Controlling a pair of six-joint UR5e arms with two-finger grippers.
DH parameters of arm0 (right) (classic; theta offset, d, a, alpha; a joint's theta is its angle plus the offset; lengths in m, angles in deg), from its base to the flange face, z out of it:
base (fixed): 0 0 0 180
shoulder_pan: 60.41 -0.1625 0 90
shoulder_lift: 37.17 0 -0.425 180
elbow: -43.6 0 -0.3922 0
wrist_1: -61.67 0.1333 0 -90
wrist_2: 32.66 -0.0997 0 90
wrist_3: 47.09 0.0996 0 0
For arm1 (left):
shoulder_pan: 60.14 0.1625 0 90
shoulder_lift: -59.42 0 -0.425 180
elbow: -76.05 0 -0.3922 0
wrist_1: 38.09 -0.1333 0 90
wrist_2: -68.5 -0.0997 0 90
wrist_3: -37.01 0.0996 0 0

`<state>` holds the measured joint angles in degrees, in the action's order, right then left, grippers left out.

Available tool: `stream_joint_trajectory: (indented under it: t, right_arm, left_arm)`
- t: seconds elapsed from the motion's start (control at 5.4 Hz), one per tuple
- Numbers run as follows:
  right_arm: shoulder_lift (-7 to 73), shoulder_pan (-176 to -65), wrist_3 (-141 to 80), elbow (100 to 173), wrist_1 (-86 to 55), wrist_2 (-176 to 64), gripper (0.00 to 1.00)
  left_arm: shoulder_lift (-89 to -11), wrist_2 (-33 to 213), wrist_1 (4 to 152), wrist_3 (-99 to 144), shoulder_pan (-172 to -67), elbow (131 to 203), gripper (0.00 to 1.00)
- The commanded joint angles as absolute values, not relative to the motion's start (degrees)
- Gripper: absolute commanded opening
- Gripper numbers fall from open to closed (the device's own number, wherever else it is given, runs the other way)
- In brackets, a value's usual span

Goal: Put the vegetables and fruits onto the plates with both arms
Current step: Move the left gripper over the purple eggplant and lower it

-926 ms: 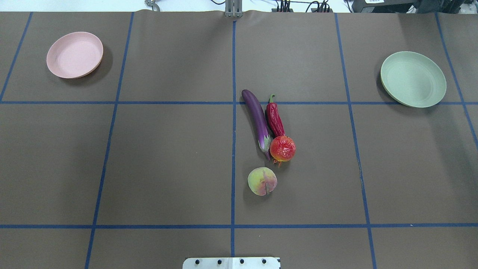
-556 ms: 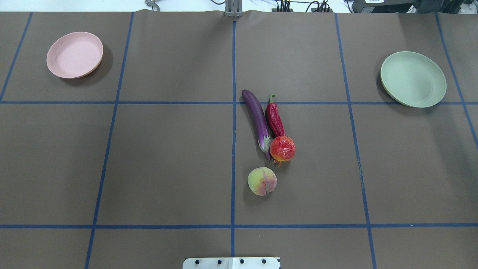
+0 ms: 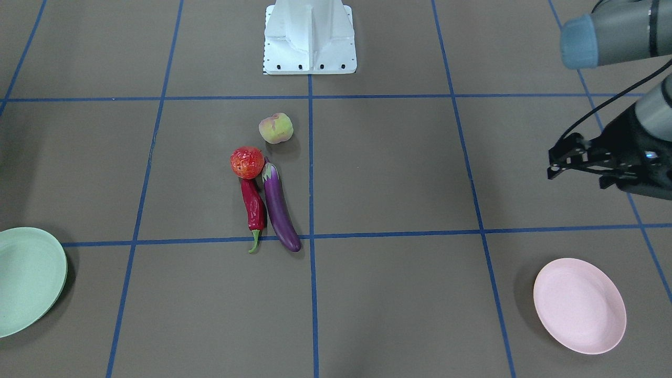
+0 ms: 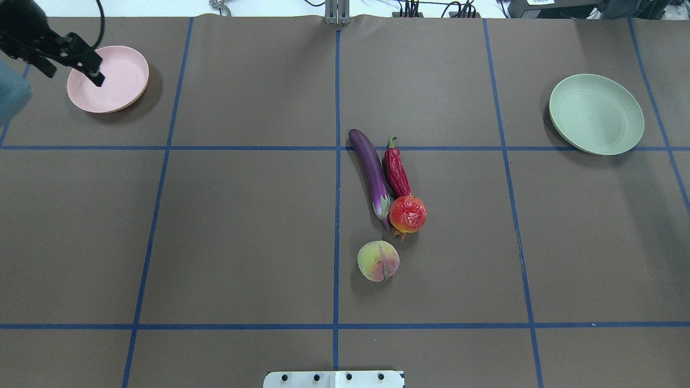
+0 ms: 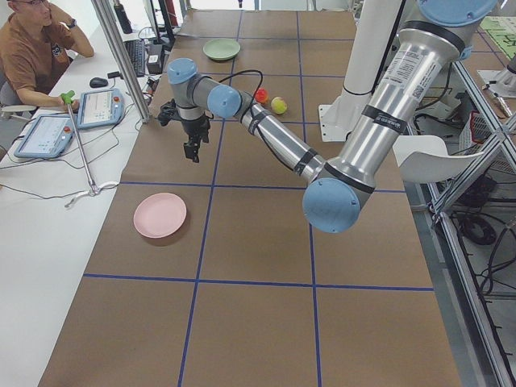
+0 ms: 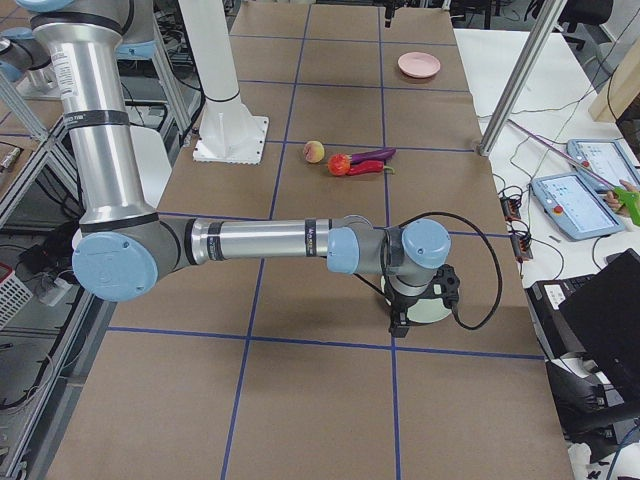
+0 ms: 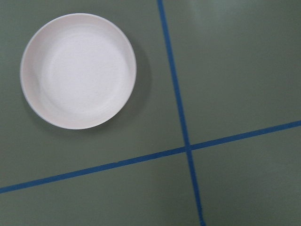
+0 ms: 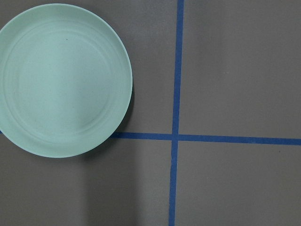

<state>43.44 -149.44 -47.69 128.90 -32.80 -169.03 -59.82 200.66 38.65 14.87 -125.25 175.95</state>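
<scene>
Fingers (image 4: 95,73) of the left gripper (image 4: 75,78) stand spread with nothing between them, raised above the table (image 4: 242,226) well to the left of the eggplant (image 4: 371,170). The right gripper (image 6: 401,325) is spread wide too, with nothing between its fingers, far to the eggplant's right. We see the left arm (image 5: 363,137) and the right arm (image 6: 260,240) each stretched away from the eggplant toward a plate. The mint green plate (image 4: 597,114) lies bare, well apart on the eggplant's right, and the pink plate (image 4: 116,75), also bare, well apart on its left. We find the chili (image 4: 398,172) lying lengthwise just beside the eggplant's right flank, with its green stem pointing away from the robot. The pomegranate (image 4: 408,214) touches the eggplant's calyx end. The peach (image 4: 378,261) sits near that same end, on the robot's side and apart from it.
</scene>
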Motion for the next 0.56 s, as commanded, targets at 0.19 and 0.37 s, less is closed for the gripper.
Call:
stream_joint_trajectory:
  t: [0.19,0.37]
  right_arm:
    - [43.07,-148.66,-47.7,131.73,-32.82,-168.89,1.0]
    - [43.24,-148.22,-47.62,132.01,-32.82,-169.15,1.0]
  left_arm:
    - [-76.39,197.37,40.75,-11.67,-111.43,164.87,1.0]
    - [-84.37,191.69,42.14,-19.6,-106.42,156.99,1.0]
